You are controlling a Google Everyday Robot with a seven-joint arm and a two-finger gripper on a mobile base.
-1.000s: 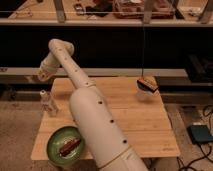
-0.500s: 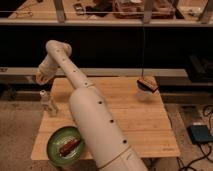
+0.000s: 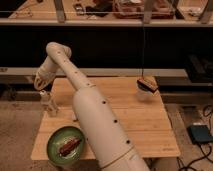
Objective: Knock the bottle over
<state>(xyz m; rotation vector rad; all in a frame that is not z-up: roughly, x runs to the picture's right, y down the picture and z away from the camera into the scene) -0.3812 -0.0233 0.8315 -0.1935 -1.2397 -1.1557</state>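
Bottle (image 3: 48, 103) stands upright at the left edge of the worktop (image 3: 125, 105), roughly midway along that edge, white cap up; not yet knocked over. Arm (image 3: 90, 115) runs from the near edge of the worktop up and over to the far-left corner, where it bends down toward the bottle. Pincer (image 3: 41, 84) hangs just above and slightly outboard of the bottle cap, near it; contact cannot be confirmed. Pincer opening: shut, and nothing is seen held in it. Judgement: the pincer sits high and beside the cap because a sideways push at the top of a slim upright bottle tips it most easily. Green plate (image 3: 65, 146) with a brown food item (image 3: 68, 146) sits at the near-left corner, apart from the bottle. A small dark object (image 3: 147, 84) hangs above the far-right corner, well apart. Risk: bottle stands at the edge, so an outward push could send it off the worktop.
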